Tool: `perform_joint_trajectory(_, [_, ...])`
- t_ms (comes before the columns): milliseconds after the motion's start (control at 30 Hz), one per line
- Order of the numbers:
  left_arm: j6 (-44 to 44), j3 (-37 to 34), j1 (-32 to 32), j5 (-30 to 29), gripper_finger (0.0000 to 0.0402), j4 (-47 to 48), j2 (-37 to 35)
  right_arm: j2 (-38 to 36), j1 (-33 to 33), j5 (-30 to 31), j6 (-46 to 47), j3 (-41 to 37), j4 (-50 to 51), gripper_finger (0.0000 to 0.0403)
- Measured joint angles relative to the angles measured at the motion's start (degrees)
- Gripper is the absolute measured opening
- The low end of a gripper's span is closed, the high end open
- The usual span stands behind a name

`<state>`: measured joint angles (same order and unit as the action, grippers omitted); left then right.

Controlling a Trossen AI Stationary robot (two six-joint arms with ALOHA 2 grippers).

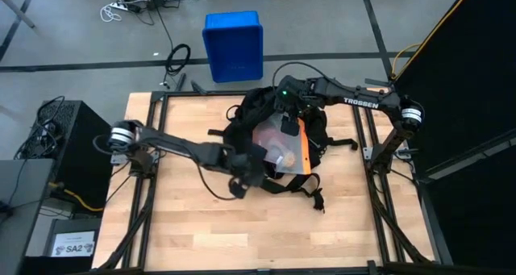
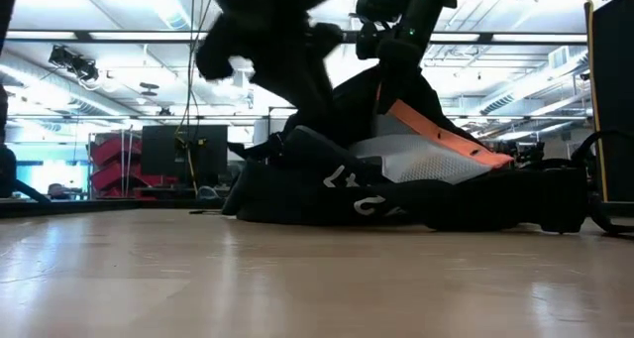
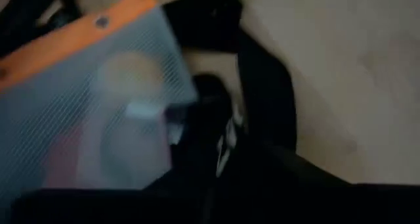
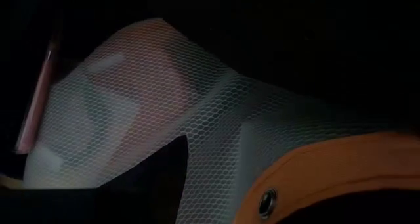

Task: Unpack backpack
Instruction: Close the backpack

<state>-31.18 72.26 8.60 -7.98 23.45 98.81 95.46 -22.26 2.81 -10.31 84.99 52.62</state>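
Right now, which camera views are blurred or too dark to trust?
Left wrist view: smeared by motion, mesh pouch soft. Right wrist view: mostly dark, only the pouch's netting readable. Low view: backpack backlit by bright ceiling lights, nearly a silhouette. High view: evenly lit, usable.

Black fabric backpack [image 1: 256, 118], slumped on the table's far middle, open, straps splayed

Blue plastic crate [image 1: 233, 45] on the floor beyond the far edge of the wooden table [image 1: 193, 227], near its middle. Loose cables [image 1: 133, 5] on the floor farther back. Black cabinet [image 1: 56, 138] beside the table's left edge, with a white "SA2" label [image 1: 72, 244] below it.
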Motion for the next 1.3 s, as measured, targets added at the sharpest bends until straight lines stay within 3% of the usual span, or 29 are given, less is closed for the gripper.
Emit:
perform_joint_trajectory(233, [-1.09, 5.28, 0.85, -2.95, 0.0205, -4.49, 8.29, 0.02, 0.02, -0.02, -0.02, 0.0, -0.09, 0.0201])
perform_joint_trajectory(433, [-1.66, 8.72, -0.2, -3.12, 0.0226, 0.7, 13.68, 0.04, 0.02, -0.73, 0.09, 0.0, -0.12, 0.0202])
perform_joint_trajectory(633, [-1.99, 9.13, -0.24, -7.18, 0.0183, 1.62, 15.15, 0.07, 0.04, -1.18, 0.11, 0.0, -0.31, 0.0198])
perform_joint_trajectory(767, [-2.04, 9.15, -0.79, -10.68, 0.0125, 1.59, 15.1, 0.07, 0.04, -1.31, 0.13, 0.0, -0.5, 0.0201])
perform_joint_trajectory(1000, [-1.94, 9.15, -2.21, -10.48, 0.0013, 3.05, 15.22, 0.07, 0.04, -1.5, 0.2, 0.0, -0.74, 0.0196])
perform_joint_trajectory(1300, [1.64, 12.53, 0.43, -15.44, 0.0, 10.73, 10.13, 0.09, 0.04, -1.53, -0.74, 0.0, -2.67, 0.0196])
